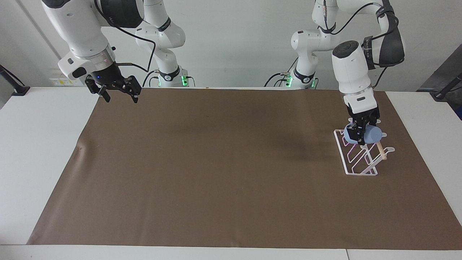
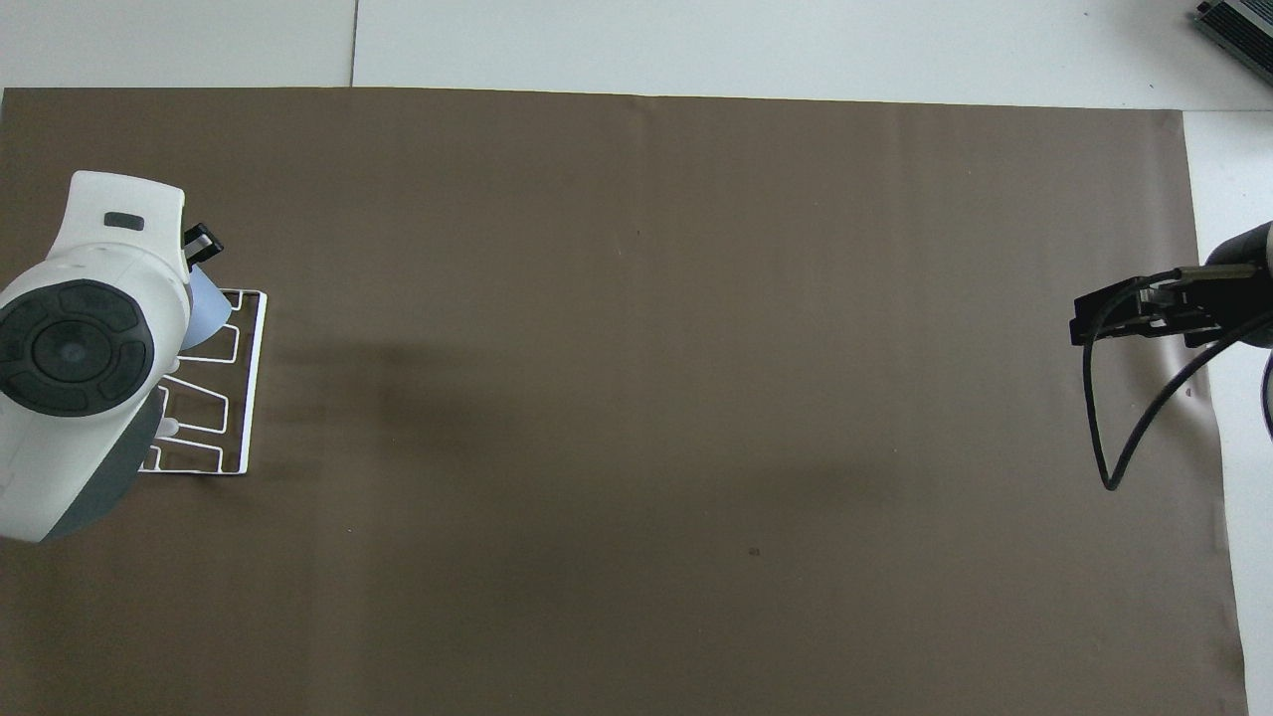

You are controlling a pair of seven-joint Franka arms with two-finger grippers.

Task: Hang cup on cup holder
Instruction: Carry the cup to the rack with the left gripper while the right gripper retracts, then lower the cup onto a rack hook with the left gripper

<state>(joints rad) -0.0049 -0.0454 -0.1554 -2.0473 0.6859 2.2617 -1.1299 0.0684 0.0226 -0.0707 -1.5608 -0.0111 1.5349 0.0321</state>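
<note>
Cup (image 1: pixel 362 135) is lying on its side in the left gripper (image 1: pixel 360 134), whose fingers are clamping it across the body, directly over the cup holder (image 1: pixel 355 156) at the left arm's end of the table. Tipping it this way is probably meant to line its hollow up with one of the rack's slanted prongs, though which end is the mouth I cannot tell. It is hanging over the part of the rack farther from the robots, in front of the wooden dowel (image 1: pixel 381 150), and whether it is already touching a prong is not clear. In the overhead view the left arm's wrist is covering most of the cup holder (image 2: pixel 244 383), with only a sliver of the cup (image 2: pixel 206 313) showing. Over the edge of the brown mat (image 1: pixel 216 173), at the right arm's end, the right gripper (image 1: pixel 117 89) is waiting with fingers spread apart and nothing between them, well away from the hanging.
</note>
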